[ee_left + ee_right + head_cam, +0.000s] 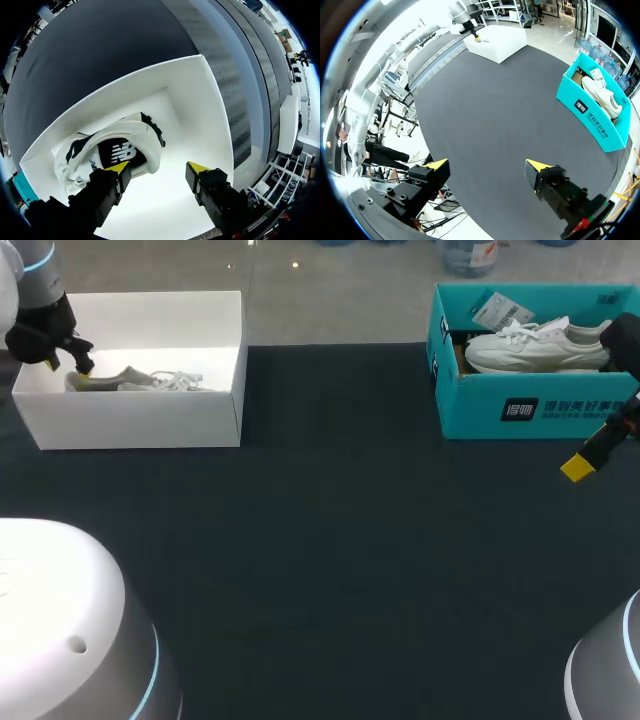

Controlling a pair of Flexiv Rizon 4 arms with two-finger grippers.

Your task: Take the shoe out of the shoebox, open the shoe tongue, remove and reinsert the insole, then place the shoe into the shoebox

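A: The left claw (76, 360) — how does it stand?

B: It is down inside the white box (130, 422), at the upper left of the frame. The left wrist view shows that claw (157, 168) spread wide and gripping nothing. One fingertip (118, 168) is at the rim of the pale shoe's heel opening, and the other is over bare box floor.

A: And the right claw (580, 466)?

B: It is at the right edge of the frame, just in front of the teal box (520, 408) and over the dark table (330, 560). In its own wrist view the right claw (487, 165) is wide apart too, with only tabletop between its fingers.

A: The rest, biggest first?

B: The table fills most of the frame. The white box stands on it at upper left and the teal box at upper right, well apart.

A: The shoes?

B: The pale shoe (125, 380) lies in the white box with its heel under the left claw. Its loose laces (180, 378) trail toward the box's right wall, and its lining is dark. A white sneaker (540, 345) lies lengthwise in the teal box.

A: Smallest?

B: A paper tag (503, 310) — it is in the teal box, just beside the sneaker's laces.
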